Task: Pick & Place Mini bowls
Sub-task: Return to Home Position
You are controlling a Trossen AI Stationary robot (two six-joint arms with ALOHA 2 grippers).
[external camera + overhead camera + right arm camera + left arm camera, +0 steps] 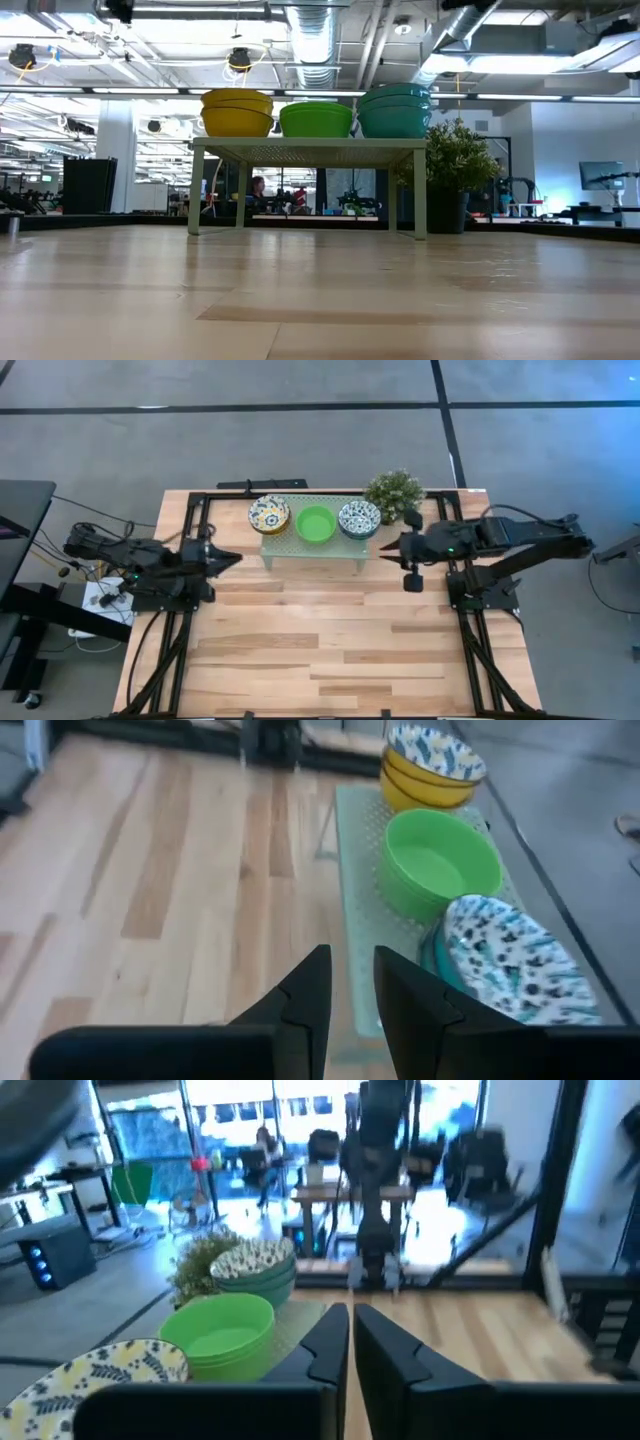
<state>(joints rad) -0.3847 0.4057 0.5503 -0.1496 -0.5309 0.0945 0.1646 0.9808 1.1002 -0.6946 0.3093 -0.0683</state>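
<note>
Three stacks of mini bowls stand on a low pale green stand [290,546] at the far middle of the table. They are a yellow floral stack [269,514], a plain green stack [315,524] and a blue floral stack [359,518]. The low view shows them as a yellow stack [237,112], a green stack [316,120] and a teal stack [395,112]. My left gripper [232,557] hovers shut just left of the stand. My right gripper [385,550] hovers just right of it, its fingers a narrow gap apart [352,990]. Neither touches anything.
A small potted plant [394,492] stands at the far right corner of the stand, close behind my right gripper. Black frame rails run along the table's left, right and far edges. Bare wooden tabletop [320,640] spreads out on the near side of the stand.
</note>
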